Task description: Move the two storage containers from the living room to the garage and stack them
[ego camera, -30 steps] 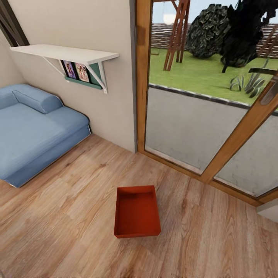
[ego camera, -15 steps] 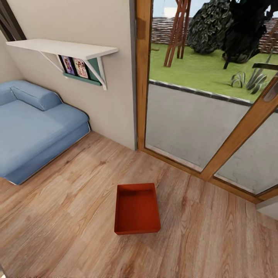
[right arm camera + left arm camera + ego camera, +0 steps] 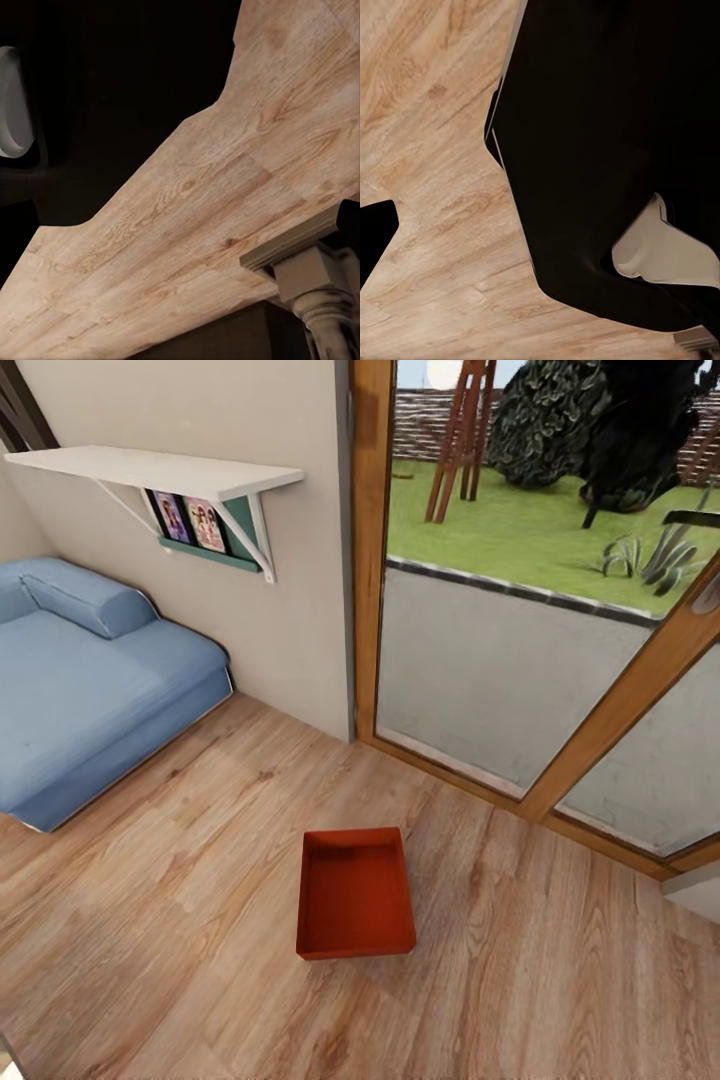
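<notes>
- One red-orange storage container (image 3: 355, 895) sits open side up on the light wood plank floor (image 3: 180, 920) of the living room, in front of the wood-framed glass door (image 3: 520, 610) and well apart from it.
- Its inside is bare.
- A blue sofa (image 3: 85, 680) stands well away from the container, against the wall under a white shelf (image 3: 150, 470).
- The wrist views show plank flooring, dark robot body and a turned wooden leg (image 3: 319, 300); whether either hand is apart or together, I cannot tell.
</notes>
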